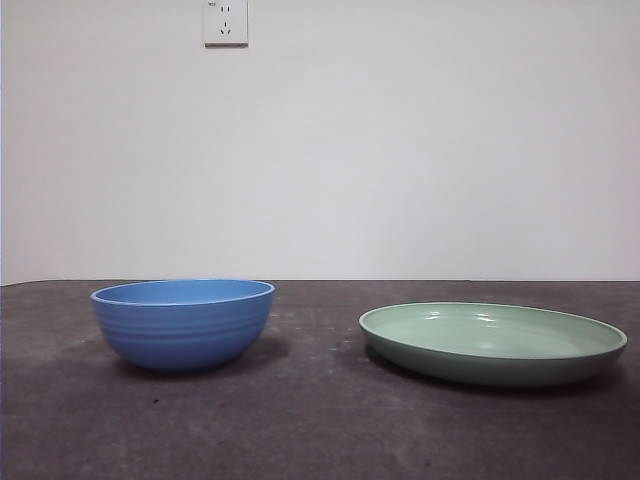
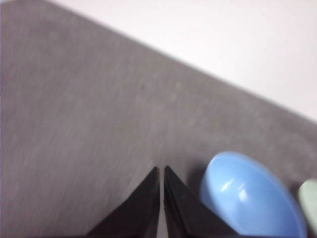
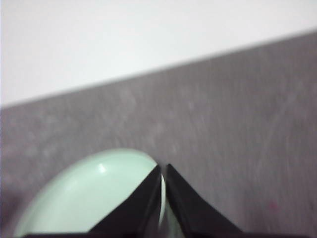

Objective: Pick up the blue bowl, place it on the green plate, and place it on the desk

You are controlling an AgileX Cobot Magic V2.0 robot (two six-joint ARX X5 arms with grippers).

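The blue bowl [image 1: 183, 322] stands upright on the desk [image 1: 320, 430] at the left. To its right, apart from it, lies the green plate [image 1: 492, 341], with nothing on it. Neither arm shows in the front view. In the left wrist view my left gripper [image 2: 161, 169] hangs above the desk with its jaws shut on nothing, beside the blue bowl [image 2: 252, 196]; a sliver of the green plate [image 2: 310, 196] shows past the bowl. My right gripper [image 3: 163, 168] is shut on nothing too, high over the rim of the green plate [image 3: 94, 193].
A white wall [image 1: 400, 150] rises behind the desk's far edge, with a wall socket [image 1: 225, 22] high up. Bare desk surface lies between the bowl and the plate and in front of both.
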